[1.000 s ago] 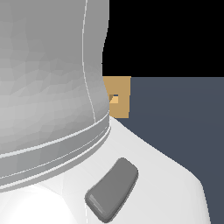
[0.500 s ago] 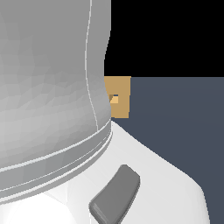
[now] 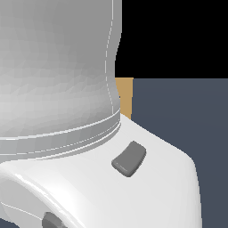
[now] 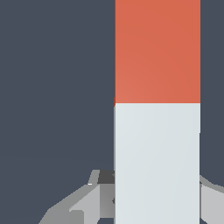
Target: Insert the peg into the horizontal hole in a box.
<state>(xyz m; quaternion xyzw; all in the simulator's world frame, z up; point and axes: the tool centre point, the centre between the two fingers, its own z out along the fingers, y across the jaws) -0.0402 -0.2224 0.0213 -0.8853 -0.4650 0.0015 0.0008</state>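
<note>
Arm housing, a glossy white-grey shell (image 3: 58, 89) with a dark grey oval pad (image 3: 129, 159), fills most of the exterior view and hides all but a thin strip of the tan square box (image 3: 125, 95) behind it on the dark slate counter (image 3: 178, 116). In the wrist view the hand (image 4: 153, 199) grips the long square peg (image 4: 157, 109) by its pale grey-white half, grey fingers (image 4: 83, 203) flanking it, the red-orange half extending away over the counter.

Sim scene: flat slate floor (image 3: 178, 116), black void.
</note>
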